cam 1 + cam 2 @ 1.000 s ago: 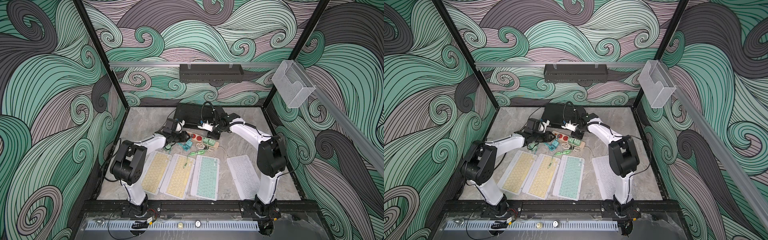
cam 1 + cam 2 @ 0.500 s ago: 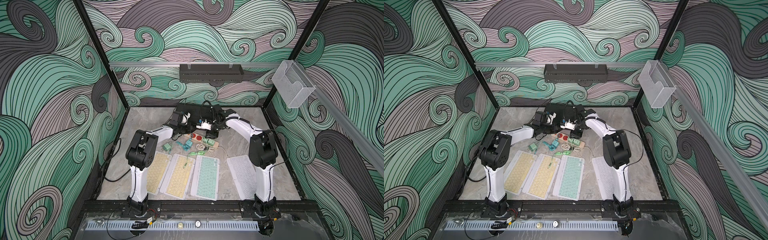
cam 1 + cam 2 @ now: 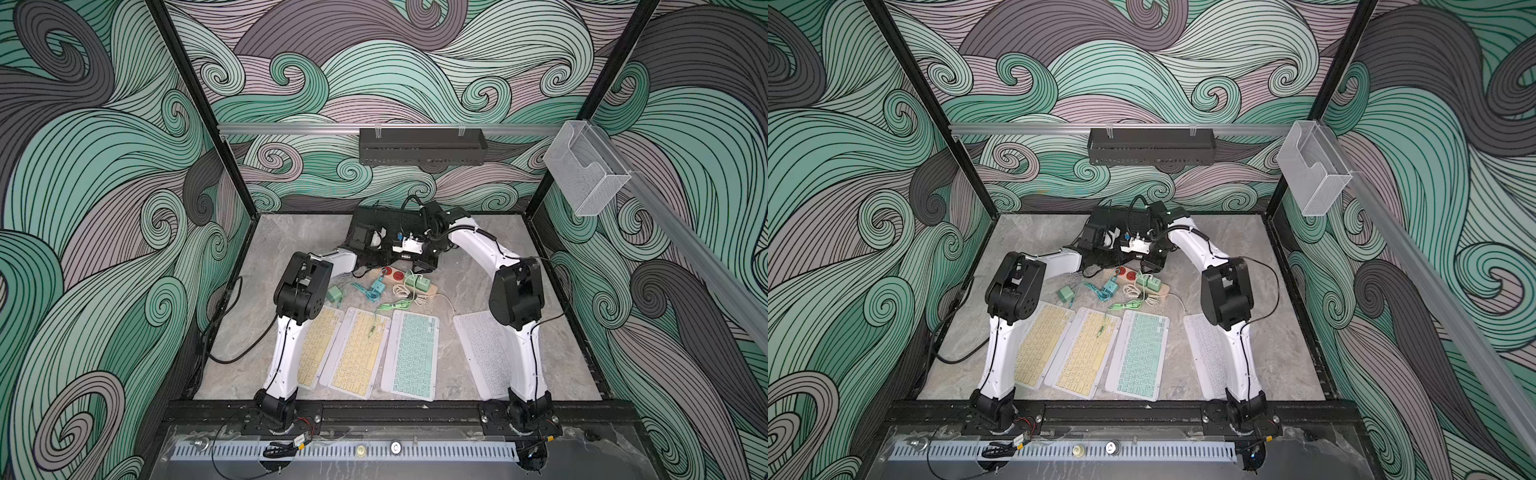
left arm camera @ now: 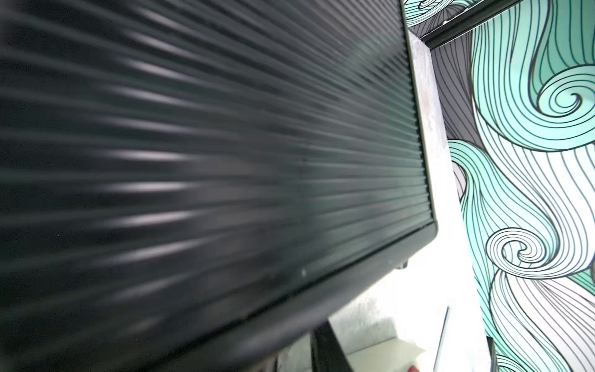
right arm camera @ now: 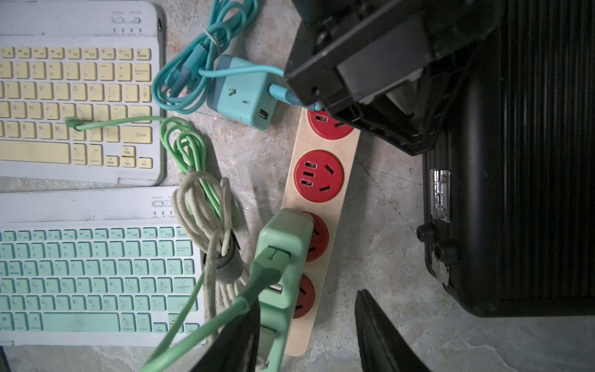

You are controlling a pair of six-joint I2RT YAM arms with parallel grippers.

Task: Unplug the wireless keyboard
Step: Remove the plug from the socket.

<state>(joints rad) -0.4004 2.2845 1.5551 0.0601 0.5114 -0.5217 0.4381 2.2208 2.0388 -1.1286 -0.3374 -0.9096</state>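
Four wireless keyboards lie in a row near the front: two yellow (image 3: 316,353) (image 3: 357,353), one mint (image 3: 411,353) and one white (image 3: 482,353). A thin white cable (image 3: 446,300) reaches the white keyboard's back edge. A loose green cable end (image 5: 69,122) rests on a yellow keyboard. A green charger (image 5: 283,244) sits plugged into the cream power strip (image 5: 322,199). My right gripper (image 5: 306,348) hovers open, its fingers either side of the strip's end and the charger. My left gripper (image 3: 372,240) is low beside the black case (image 3: 386,218); its jaws are hidden.
A teal charger (image 5: 241,93) with its coiled cable lies unplugged beside the strip. Another small green charger (image 3: 333,294) lies on the table to the left. The black case (image 5: 531,193) stands close behind the strip. A bundled white cable (image 5: 206,225) lies by the green charger.
The left arm has swung its gripper back from beside the strip and down to beside the black case, and its elbow has risen. The right arm's elbow has risen too, with its gripper staying over the strip.
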